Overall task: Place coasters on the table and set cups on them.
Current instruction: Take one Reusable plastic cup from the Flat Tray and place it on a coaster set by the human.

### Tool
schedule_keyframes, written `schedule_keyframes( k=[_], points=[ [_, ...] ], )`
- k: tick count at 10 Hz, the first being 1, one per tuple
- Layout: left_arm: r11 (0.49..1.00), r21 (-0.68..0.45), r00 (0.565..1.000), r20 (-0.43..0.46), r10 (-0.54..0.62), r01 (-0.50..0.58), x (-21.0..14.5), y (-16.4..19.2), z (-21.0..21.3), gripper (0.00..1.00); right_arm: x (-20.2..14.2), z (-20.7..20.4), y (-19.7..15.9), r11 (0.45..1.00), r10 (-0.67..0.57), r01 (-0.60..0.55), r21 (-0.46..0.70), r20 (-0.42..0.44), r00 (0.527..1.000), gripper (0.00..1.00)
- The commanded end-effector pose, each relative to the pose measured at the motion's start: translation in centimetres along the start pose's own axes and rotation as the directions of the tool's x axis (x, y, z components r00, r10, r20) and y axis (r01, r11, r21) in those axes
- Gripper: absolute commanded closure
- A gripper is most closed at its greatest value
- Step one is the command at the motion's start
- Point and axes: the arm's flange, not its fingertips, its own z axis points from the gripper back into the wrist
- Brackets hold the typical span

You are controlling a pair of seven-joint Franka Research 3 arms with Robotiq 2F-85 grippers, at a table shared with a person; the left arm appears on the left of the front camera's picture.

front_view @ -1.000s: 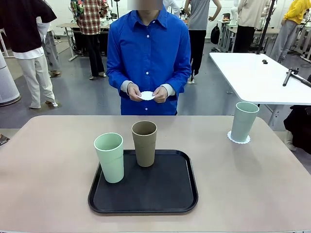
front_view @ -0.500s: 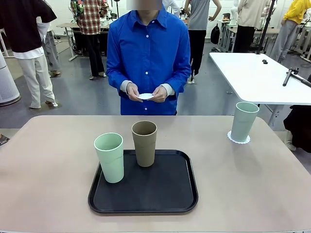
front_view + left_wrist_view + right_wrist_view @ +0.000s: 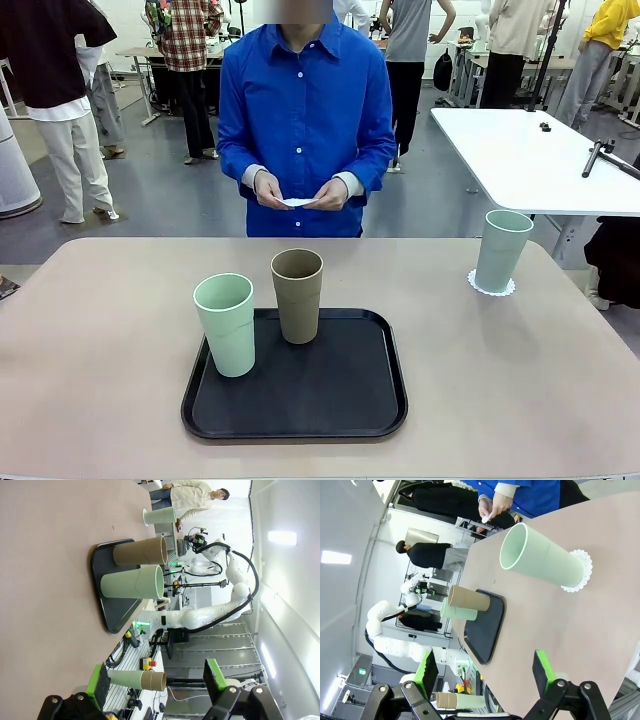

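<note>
Mint cup [image 3: 502, 249] upright on coaster [image 3: 491, 293]

I saw just the lacy rim of the coaster [image 3: 472, 282] under the table's [image 3: 100, 350] far-right-corner cup [image 3: 502, 249]; the person's hands [image 3: 268, 190] mostly hid another coaster [image 3: 298, 203]

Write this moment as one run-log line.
placed: far mint cup on first coaster | tray: near mint cup, olive cup | person: holds second coaster | left gripper: open | right gripper: open
</note>
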Motion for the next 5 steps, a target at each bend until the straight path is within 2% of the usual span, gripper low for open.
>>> schedule_keyframes(
  k=[1, 5],
  points=[
    [1.0, -0.006, 1.0, 0.006, -0.006, 0.006, -0.05, -0.23, 0.07, 0.0, 0.02, -0.02, 0.01, 1.0, 0.003, -0.003, 0.0, 0.0, 1.0, 0.0],
    [1.0, -0.006, 1.0, 0.006, -0.006, 0.006, -0.05, -0.23, 0.07, 0.0, 0.02, -0.02, 0.01, 1.0, 0.003, -0.003, 0.0, 0.0, 1.0, 0.0]
  ],
)
